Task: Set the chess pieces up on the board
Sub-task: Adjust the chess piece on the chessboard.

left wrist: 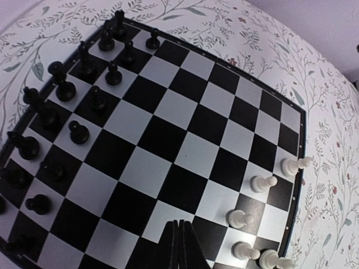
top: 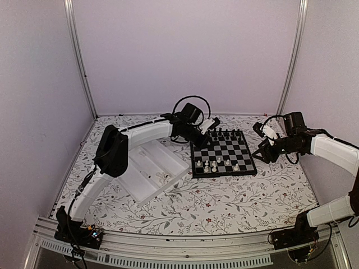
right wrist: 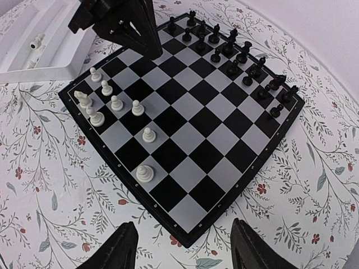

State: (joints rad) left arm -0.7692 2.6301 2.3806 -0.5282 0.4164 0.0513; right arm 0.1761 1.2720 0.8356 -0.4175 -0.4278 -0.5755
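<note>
The board [top: 222,152] lies at the table's middle; it also shows in the left wrist view [left wrist: 168,134] and the right wrist view [right wrist: 190,123]. Several white chess pieces [right wrist: 116,103] stand on its near rows, also seen from the left wrist [left wrist: 262,182] and from above [top: 213,166]. Black chessmen [right wrist: 235,56] fill the far rows. My left gripper [left wrist: 178,225] is shut and empty, hovering over the board's left part [top: 202,134]. My right gripper [right wrist: 183,227] is open and empty, just off the board's right corner [top: 263,151].
A white compartmented tray [top: 140,162] lies left of the board with small white pieces [top: 162,178] in it; one piece [right wrist: 36,40] shows in the right wrist view. The left arm [top: 140,133] reaches over the tray. White walls enclose the flowered table.
</note>
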